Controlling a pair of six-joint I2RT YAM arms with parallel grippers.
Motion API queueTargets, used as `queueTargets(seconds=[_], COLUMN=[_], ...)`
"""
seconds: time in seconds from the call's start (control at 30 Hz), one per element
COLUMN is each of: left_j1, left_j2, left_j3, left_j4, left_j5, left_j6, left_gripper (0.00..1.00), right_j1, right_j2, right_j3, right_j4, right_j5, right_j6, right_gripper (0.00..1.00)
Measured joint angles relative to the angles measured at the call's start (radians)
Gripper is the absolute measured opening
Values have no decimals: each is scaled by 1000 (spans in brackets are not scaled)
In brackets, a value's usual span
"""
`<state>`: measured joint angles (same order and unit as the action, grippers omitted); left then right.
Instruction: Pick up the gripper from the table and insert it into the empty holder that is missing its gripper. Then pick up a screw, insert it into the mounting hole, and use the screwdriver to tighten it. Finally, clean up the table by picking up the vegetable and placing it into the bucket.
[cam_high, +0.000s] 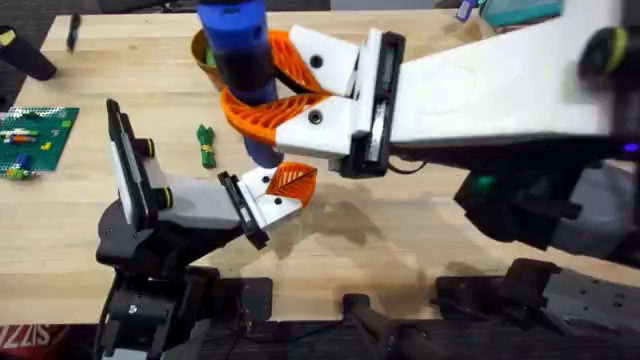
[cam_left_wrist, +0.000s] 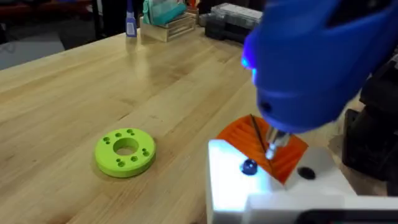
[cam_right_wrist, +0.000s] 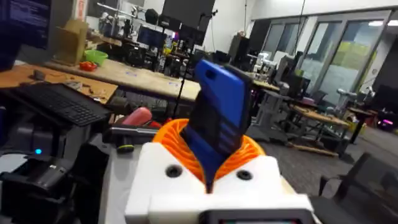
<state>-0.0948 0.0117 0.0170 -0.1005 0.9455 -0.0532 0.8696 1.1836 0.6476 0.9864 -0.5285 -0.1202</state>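
On my left, the vegetable (cam_high: 206, 145) lies on the surface (cam_high: 400, 235). My left claw (cam_high: 285, 190) is closed. My right claw (cam_high: 262, 85) is clamped around the screwdriver (cam_high: 238, 45), whose bit points at the orange gripper (cam_left_wrist: 264, 146) on its holder (cam_left_wrist: 239, 186).

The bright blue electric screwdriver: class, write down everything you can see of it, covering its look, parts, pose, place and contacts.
The bright blue, fat cylindrical plastic screwdriver stands roughly upright, clamped between the right gripper's orange ribbed pads. A thin metal bit projects from its lower end, pointing down at the orange ribbed fingertip seated on the white angular holder above the wooden table. A small blue light glows on its body.
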Motion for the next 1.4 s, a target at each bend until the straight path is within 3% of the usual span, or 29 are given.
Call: queueTargets(seconds=[0.63,1.4], left_j1=[0,0], left_j2=[0,0], left_j3=[0,0], left_j4=[0,0], left_j5=[0,0], left_j6=[0,0], left_gripper=[10,10], right_j1=[33,33], right_j2=[12,45], right_j3=[0,0], right_j4=[23,23], right_j5=[0,1], right_j6=[68,48], right_gripper=[14,14])
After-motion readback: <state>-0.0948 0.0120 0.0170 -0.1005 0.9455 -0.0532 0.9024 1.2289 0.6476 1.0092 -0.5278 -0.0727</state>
